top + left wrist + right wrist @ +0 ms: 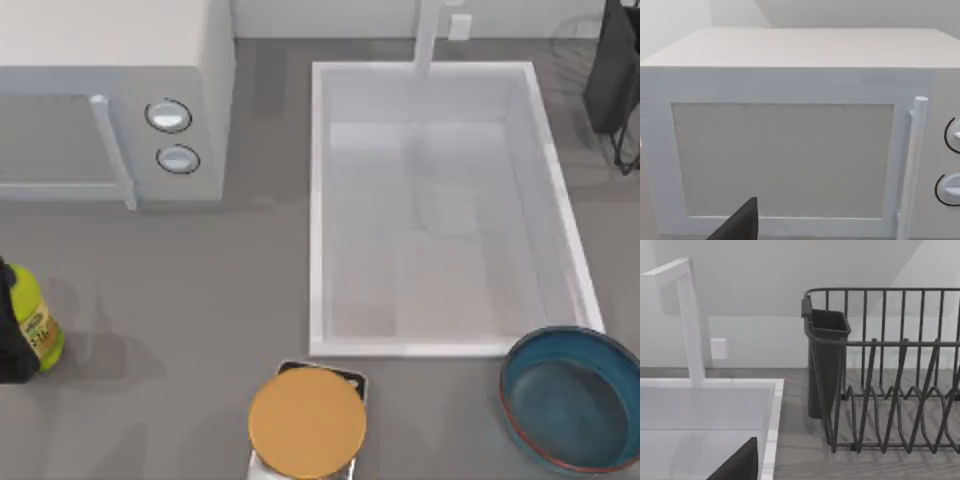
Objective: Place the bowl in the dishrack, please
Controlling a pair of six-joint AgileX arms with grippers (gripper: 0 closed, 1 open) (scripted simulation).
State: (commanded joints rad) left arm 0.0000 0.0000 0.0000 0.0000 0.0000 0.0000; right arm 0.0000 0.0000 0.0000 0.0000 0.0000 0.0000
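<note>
One dark fingertip (pixel 737 464) edges each wrist view; whether either jaw is wide or narrow, I cannot tell. At the grey table's (pixel 180 290) front right, the bowl (pixel 572 397) is cut off; the dishrack (pixel 612 70) sits far right, partly seen.

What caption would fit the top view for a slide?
Teal bowl on the counter near the white sink, the dishrack at the far right corner.

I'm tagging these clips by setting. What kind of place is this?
Most likely a rendered kitchen counter: a white microwave, a white sink basin with faucet, and a wire dishrack.
</note>
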